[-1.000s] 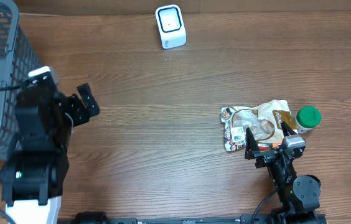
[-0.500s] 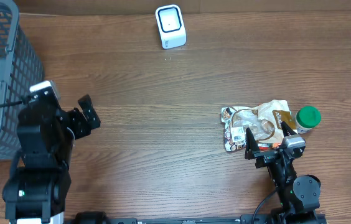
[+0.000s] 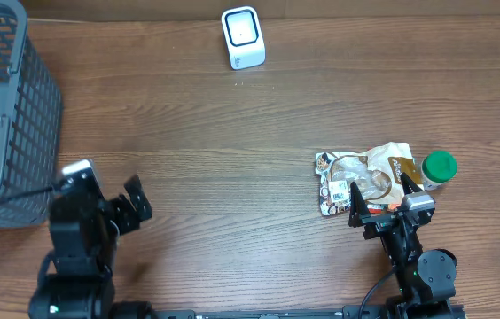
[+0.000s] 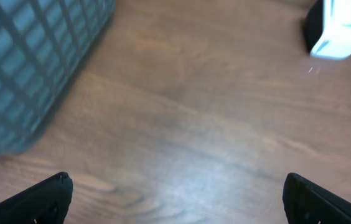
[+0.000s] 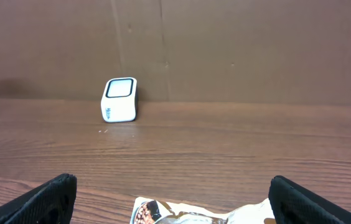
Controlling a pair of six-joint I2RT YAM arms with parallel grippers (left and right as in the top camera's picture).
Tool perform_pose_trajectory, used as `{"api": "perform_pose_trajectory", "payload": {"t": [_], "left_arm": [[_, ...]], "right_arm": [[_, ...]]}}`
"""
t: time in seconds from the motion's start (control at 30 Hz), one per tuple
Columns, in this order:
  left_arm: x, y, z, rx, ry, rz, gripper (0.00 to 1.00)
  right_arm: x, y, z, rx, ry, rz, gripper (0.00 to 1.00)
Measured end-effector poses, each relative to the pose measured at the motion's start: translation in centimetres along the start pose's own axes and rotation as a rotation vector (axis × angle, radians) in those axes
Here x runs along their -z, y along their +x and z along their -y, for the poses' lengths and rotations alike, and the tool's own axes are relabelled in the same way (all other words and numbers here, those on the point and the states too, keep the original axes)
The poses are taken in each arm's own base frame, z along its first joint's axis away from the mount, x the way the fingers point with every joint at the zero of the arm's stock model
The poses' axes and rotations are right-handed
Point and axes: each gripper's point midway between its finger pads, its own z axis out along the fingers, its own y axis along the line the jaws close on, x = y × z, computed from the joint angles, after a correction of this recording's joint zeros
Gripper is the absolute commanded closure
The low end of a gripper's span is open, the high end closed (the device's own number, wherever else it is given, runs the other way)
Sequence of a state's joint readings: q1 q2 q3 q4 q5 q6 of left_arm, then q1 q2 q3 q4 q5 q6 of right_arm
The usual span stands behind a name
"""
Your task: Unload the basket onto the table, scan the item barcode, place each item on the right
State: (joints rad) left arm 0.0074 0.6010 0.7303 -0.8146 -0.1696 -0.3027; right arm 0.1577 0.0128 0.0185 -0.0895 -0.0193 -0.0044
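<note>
The dark brown wooden desk [image 3: 250, 115] carries a grey wire-mesh basket [image 3: 2, 106] at its far left corner. By the near edge on the left, the left gripper [image 3: 139, 202] hangs over bare wood, its jaws spread wide and empty; its wrist view shows the basket wall, the white scanner and wood grain between the fingers.

Right of centre, about midway between the far and near edges, lies the crumpled brown-and-white foil snack packet [image 3: 361, 177], a white printed label facing up on its left part. The right gripper [image 3: 381, 197] stands at the packet's near edge, jaws released and wide, one finger to each side and closed on nothing; the packet's top just shows low between them in the wrist view.

The small white box-shaped barcode scanner [image 3: 242, 37] stands at the far edge, left of centre, well apart from the packet. A green-capped bottle [image 3: 439, 168] stands just beside the packet's right end.
</note>
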Motion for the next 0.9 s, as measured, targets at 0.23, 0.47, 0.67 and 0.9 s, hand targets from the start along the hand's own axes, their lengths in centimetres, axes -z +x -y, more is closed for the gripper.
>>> {"api": "perform_pose_trajectory", "payload": {"t": [0.23,0.47,0.67,0.9], "left_arm": [[-2.0,5.1,-1.3,-0.007,-0.015,-0.040,0.01],[-2.4,2.4,-0.2,0.040,0.081,0.227,0.00],[-0.4,-1.4,1.6,0.079,0.220,0.514,0.01],[0.8,-2.9,2.8,0.089,0.334,0.713,0.00]], "right_arm": [[0.0,0.0,0.0,0.000,0.000,0.000,0.00],[0.0,0.0,0.0,0.000,0.000,0.000,0.00],[0.0,0.0,0.0,-0.001,0.000,0.000,0.00],[0.0,0.0,0.0,0.000,0.000,-0.001,0.00]]}}
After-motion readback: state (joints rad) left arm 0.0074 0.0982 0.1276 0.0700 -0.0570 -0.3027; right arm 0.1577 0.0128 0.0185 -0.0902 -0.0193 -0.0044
